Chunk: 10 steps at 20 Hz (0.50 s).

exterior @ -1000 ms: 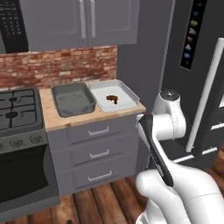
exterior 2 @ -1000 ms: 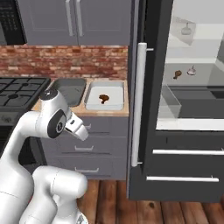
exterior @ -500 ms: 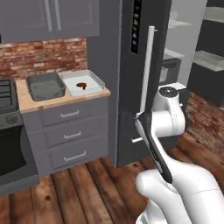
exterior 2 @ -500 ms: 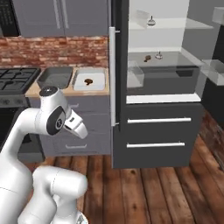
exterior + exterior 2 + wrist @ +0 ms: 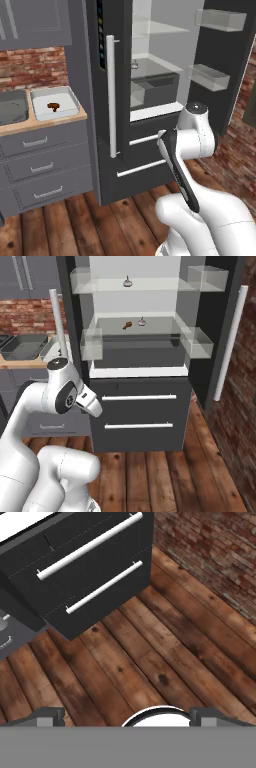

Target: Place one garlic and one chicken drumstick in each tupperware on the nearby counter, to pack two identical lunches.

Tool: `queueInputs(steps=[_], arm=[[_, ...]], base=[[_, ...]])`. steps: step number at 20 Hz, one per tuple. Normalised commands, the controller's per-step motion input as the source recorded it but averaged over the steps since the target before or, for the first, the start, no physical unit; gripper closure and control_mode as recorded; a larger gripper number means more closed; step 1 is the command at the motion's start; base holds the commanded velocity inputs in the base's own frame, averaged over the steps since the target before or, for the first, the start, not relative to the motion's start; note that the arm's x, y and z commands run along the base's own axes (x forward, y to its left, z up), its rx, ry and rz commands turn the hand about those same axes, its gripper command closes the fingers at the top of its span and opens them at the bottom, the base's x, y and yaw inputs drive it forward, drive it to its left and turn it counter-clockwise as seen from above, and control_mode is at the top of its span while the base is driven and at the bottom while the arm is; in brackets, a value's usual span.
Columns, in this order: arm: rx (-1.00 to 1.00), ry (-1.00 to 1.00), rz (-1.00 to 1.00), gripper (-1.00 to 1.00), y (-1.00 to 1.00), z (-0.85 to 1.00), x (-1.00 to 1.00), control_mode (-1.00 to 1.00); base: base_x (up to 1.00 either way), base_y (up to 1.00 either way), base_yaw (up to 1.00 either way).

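Note:
The paler tupperware (image 5: 71,101) sits on the counter (image 5: 45,123) at the left, with one chicken drumstick (image 5: 52,105) lying in it. The darker tupperware (image 5: 11,109) stands beside it, cut off by the picture's edge, and appears again as the darker tupperware (image 5: 22,346). Inside the open fridge, one garlic (image 5: 128,282) rests on the top shelf. A second garlic (image 5: 142,321) and another chicken drumstick (image 5: 127,325) lie on the middle shelf. My gripper (image 5: 128,716) is open and empty, pointing down at the wooden floor in front of the fridge.
The fridge stands with both doors open, a long silver handle (image 5: 111,97) on the left door and clear bins (image 5: 197,342) on the door shelves. Two dark drawers (image 5: 139,416) fill its lower part. Brick wall (image 5: 215,547) runs at the right.
The whole scene has slid left in both base views: the base has moved right, from the counter to the open fridge. The arm keeps its folded pose and the gripper stays open.

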Motion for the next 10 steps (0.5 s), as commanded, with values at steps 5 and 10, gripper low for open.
queueInputs(steps=[5, 10], arm=[[0.0, 0.0, 0.0, -1.0, 0.0, 0.0, 0.0, 1.0], [0.0, 0.0, 0.0, -1.0, 0.0, 0.0, 0.0, 1.0]], base=[[1.0, -0.97, 0.22], [1.0, -0.74, 0.31]])
